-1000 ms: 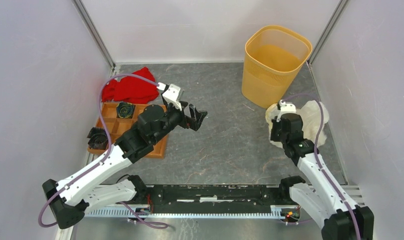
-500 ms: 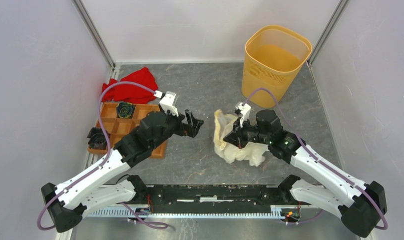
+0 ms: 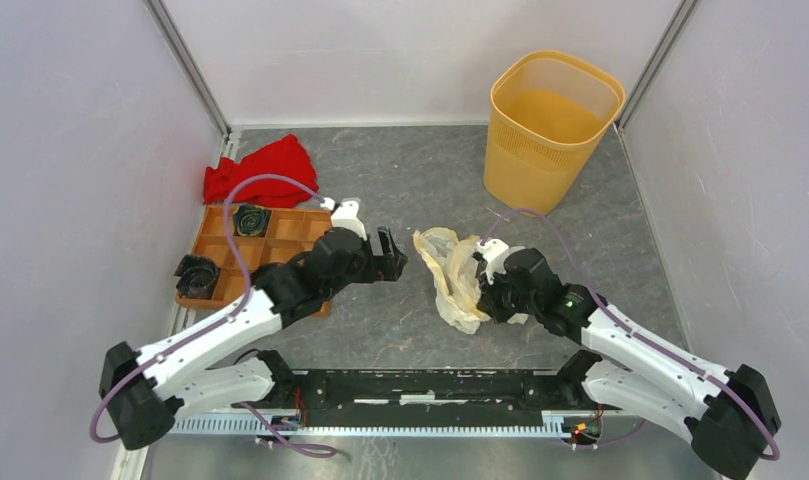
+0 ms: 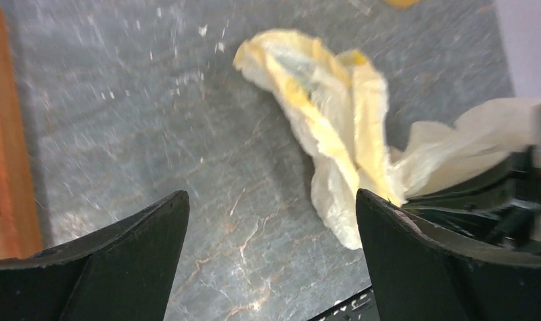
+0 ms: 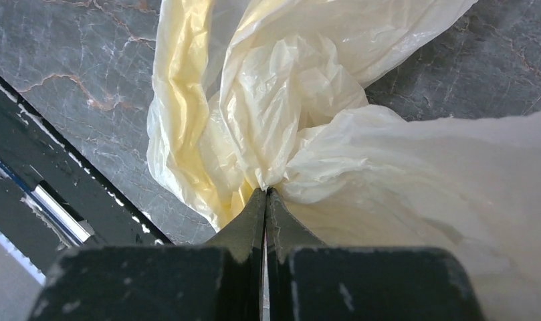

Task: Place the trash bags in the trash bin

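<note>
The crinkly cream-white trash bag (image 3: 450, 275) lies bunched on the grey table at mid-centre. My right gripper (image 3: 485, 290) is shut on the bag (image 5: 281, 114), its two fingertips (image 5: 265, 192) pinching a fold. My left gripper (image 3: 388, 258) is open and empty, just left of the bag (image 4: 334, 127), which shows between and beyond its fingers (image 4: 414, 254). The yellow-orange trash bin (image 3: 550, 130) stands upright at the back right, apart from both grippers.
A shallow orange compartment tray (image 3: 280, 228) holding black rolls lies at the left, with a red cloth (image 3: 260, 170) behind it. Pale walls close in the table on three sides. The black base rail (image 3: 430, 390) runs along the near edge.
My right gripper has carried the bag from the right side, near the bin, leftwards to the table's middle. My left gripper has moved down and slightly right, toward the bag.
</note>
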Robot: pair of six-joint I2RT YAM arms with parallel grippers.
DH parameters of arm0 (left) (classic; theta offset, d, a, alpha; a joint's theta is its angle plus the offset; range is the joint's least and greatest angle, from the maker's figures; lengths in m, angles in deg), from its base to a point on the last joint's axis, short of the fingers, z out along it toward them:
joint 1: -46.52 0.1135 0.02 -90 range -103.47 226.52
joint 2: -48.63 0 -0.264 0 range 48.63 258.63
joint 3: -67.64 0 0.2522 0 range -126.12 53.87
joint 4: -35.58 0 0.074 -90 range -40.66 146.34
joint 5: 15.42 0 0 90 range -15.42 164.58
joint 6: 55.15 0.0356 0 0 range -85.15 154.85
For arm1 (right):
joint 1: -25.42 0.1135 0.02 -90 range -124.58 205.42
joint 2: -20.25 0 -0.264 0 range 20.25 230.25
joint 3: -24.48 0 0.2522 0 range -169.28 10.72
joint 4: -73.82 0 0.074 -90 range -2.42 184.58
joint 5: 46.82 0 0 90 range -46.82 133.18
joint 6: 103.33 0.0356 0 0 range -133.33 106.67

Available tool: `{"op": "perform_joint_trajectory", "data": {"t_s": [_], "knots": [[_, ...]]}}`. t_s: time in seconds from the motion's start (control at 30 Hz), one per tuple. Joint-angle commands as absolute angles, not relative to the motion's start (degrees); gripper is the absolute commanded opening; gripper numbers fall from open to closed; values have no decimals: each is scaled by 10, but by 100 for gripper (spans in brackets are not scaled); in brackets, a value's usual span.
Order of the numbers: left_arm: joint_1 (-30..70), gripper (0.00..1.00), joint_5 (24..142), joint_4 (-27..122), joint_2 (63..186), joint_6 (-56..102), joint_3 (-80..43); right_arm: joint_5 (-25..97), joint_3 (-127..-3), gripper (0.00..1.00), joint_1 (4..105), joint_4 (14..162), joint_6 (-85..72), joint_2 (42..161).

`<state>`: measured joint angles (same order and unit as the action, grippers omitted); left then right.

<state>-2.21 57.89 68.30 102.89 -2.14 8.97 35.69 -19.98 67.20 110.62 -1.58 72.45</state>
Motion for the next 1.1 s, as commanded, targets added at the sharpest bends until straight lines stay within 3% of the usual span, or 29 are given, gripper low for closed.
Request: {"op": "perform_joint_trajectory", "data": {"t_s": [0.0,0.37,0.5,0.7,0.9,1.07], "knots": [[-20,100,638,645,1097,-118,113,346,-189,0,677,1085,-19,691],[35,100,735,488,1223,-252,116,313,-161,1,677,1071,-27,650],[88,100,843,424,1299,-272,113,301,-155,0,676,1075,-24,642],[112,67,903,408,1371,-223,81,314,-166,1,677,1097,-20,638],[113,21,824,456,1285,-103,64,339,-191,1,677,1079,11,644],[113,9,768,517,1122,43,17,359,-259,1,676,1021,33,702]]}}
